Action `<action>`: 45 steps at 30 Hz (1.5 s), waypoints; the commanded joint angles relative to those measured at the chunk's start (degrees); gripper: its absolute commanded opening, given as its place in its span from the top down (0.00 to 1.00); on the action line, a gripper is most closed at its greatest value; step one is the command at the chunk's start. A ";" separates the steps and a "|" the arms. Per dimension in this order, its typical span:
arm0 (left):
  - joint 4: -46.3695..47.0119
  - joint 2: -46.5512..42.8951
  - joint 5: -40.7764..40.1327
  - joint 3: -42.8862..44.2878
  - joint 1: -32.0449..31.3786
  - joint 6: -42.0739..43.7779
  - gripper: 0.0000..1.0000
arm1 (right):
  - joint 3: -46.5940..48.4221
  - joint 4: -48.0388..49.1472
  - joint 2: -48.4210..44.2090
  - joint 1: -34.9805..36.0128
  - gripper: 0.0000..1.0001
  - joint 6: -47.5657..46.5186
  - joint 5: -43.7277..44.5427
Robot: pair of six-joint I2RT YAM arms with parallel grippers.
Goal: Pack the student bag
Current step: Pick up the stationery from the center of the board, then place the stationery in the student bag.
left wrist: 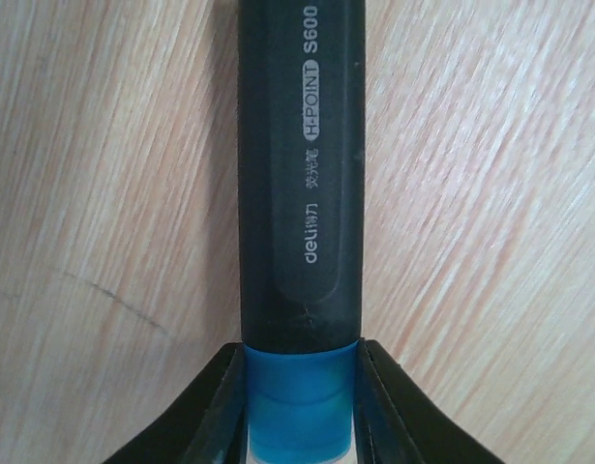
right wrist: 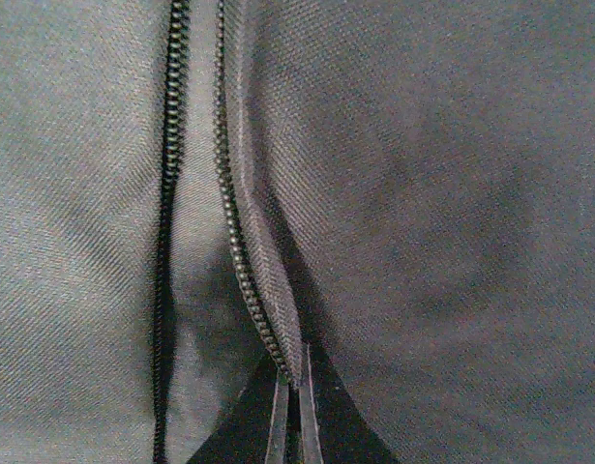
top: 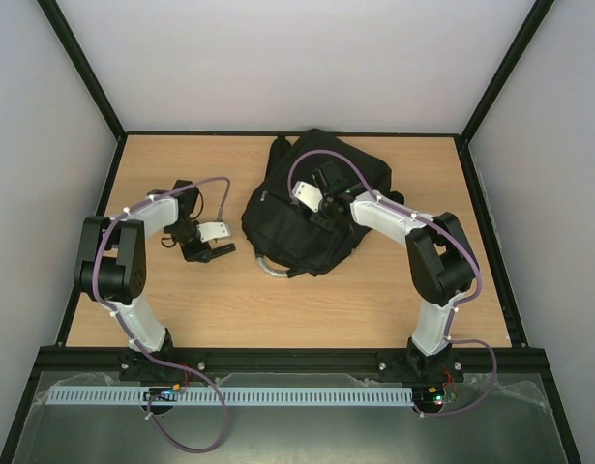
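The black student bag [top: 307, 208] lies at the back centre of the table [top: 278, 309]. The right gripper [right wrist: 295, 411] is pinched together on the fabric lip beside its open zip [right wrist: 234, 242]; its inside is hidden. Left of the bag, the left gripper [left wrist: 302, 396] is clamped on the blue end of a highlighter [left wrist: 302, 174] over the wood.

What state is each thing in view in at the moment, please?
student bag, lying on the table.
zip, open, its two rows of teeth apart.
highlighter, lying on the table, blue end between the fingers.
left hand, closed on the highlighter's blue end.
right hand, shut, pinching the student bag's fabric edge beside the zip.
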 commanded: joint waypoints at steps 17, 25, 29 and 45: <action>-12.92 -9.85 24.15 13.91 -2.56 -13.91 0.82 | 12.10 -12.81 0.49 0.91 0.99 8.58 -9.89; -6.38 -2.89 30.40 18.26 -10.93 -24.25 0.83 | 14.77 -11.55 1.03 0.95 0.99 10.47 -9.11; -4.80 2.33 31.14 21.99 -12.15 -29.74 0.83 | 14.12 -11.74 -0.43 0.95 0.99 9.38 -9.03; 1.33 16.73 29.00 33.29 -16.70 -45.30 0.88 | 14.75 -8.42 -1.98 0.99 0.99 10.90 -1.93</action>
